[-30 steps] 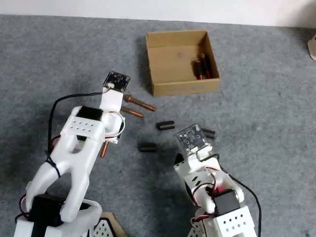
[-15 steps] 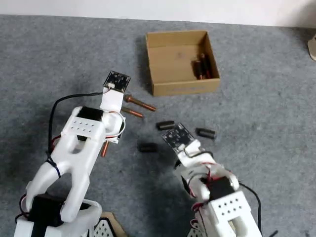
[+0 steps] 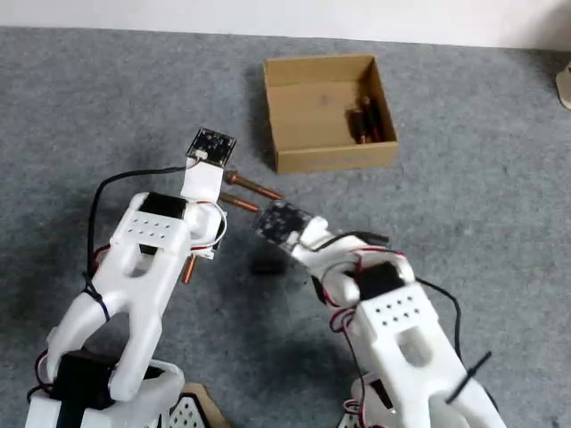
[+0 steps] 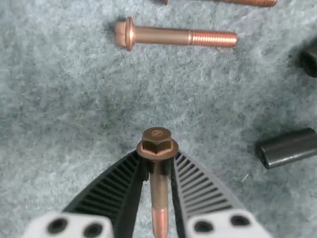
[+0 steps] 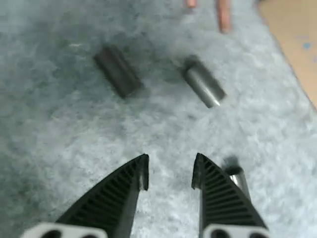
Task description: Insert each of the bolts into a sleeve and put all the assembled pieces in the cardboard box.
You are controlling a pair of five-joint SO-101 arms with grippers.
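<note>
My left gripper (image 4: 157, 158) is shut on a copper bolt (image 4: 157, 147), hex head pointing toward the camera. In the high view this bolt (image 3: 188, 269) sticks out beside the left arm. Two loose bolts (image 3: 252, 186) (image 3: 239, 202) lie between the left arm and the cardboard box (image 3: 294, 160). My right gripper (image 5: 171, 173) stands open just above the carpet. Ahead of it lie two black sleeves (image 5: 118, 71) (image 5: 204, 88), and a third sleeve (image 5: 237, 178) lies right beside one finger. One sleeve (image 3: 266, 265) shows in the high view next to the right arm (image 3: 393, 312).
Inside the cardboard box, several dark assembled pieces (image 3: 366, 120) lie against its right wall. The box's corner (image 5: 297, 44) shows in the right wrist view. A lying bolt (image 4: 176, 37) and a sleeve (image 4: 286, 148) are ahead of the left gripper. Grey carpet covers the table.
The right arm has swung forward and to the left, over the sleeves in the middle of the table, now covering one of them. The left arm has kept still with its bolt.
</note>
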